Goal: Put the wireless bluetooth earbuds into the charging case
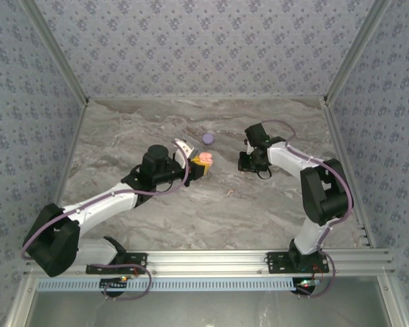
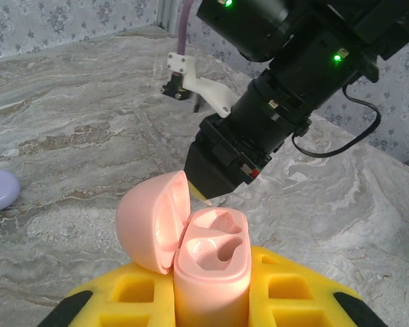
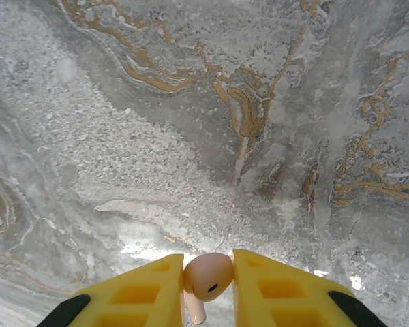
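Observation:
My left gripper (image 1: pixel 196 165) is shut on a pink charging case (image 2: pixel 211 269), held upright between its yellow fingers (image 2: pixel 296 286). The case's lid (image 2: pixel 150 221) is swung open to the left and both sockets are empty. My right gripper (image 1: pixel 249 162) hangs just right of the case, close above the table, and is shut on a pale pink earbud (image 3: pixel 208 274). The earbud's stem points down between the yellow pads (image 3: pixel 140 293). A second small pinkish earbud (image 1: pixel 228 195) lies on the table in front of both grippers.
A closed lavender case (image 1: pixel 208 138) sits on the marble table just behind the pink case, also seen as a lavender case (image 2: pixel 0 189) at the left wrist view's left edge. Patterned walls (image 1: pixel 204 41) enclose the table on three sides.

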{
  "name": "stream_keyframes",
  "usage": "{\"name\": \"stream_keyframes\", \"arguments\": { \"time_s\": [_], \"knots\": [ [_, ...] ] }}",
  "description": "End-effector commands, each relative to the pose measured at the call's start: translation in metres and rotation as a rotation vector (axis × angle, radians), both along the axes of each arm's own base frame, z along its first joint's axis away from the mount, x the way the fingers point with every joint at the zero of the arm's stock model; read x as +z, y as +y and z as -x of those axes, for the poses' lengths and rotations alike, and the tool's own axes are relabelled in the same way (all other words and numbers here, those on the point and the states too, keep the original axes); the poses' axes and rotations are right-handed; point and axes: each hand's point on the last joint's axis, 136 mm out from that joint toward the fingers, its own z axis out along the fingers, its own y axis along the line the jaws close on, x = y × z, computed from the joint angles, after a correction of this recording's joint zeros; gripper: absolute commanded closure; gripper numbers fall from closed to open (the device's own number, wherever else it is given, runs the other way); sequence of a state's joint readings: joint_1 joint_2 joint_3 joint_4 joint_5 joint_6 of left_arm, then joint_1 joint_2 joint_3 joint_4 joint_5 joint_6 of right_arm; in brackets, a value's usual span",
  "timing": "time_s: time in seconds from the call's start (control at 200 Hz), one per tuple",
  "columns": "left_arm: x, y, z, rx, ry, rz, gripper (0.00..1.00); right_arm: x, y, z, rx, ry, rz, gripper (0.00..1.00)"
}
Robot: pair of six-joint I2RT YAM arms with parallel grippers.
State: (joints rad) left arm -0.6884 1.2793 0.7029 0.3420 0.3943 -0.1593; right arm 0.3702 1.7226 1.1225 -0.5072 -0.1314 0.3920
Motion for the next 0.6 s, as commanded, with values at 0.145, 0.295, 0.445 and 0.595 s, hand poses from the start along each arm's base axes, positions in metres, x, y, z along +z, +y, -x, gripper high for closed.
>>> {"name": "stream_keyframes", "arguments": {
  "time_s": [0.145, 0.295, 0.445, 0.595],
  "knots": [
    [0.0, -0.001, -0.006, 0.033, -0.001, 0.021, 0.86, 0.023, 0.004, -0.001, 0.029, -0.077, -0.053, 0.75],
    [-0.003, -0.002, -0.007, 0.036, 0.008, 0.028, 0.86, 0.039, 0.01, -0.001, 0.05, -0.122, -0.103, 0.75],
    [-0.004, -0.003, -0.009, 0.041, 0.012, 0.037, 0.86, 0.062, 0.017, 0.0, 0.078, -0.187, -0.161, 0.76],
    [-0.005, -0.005, -0.01, 0.043, 0.015, 0.052, 0.87, 0.089, 0.024, 0.002, 0.105, -0.255, -0.222, 0.76]
  ]
}}
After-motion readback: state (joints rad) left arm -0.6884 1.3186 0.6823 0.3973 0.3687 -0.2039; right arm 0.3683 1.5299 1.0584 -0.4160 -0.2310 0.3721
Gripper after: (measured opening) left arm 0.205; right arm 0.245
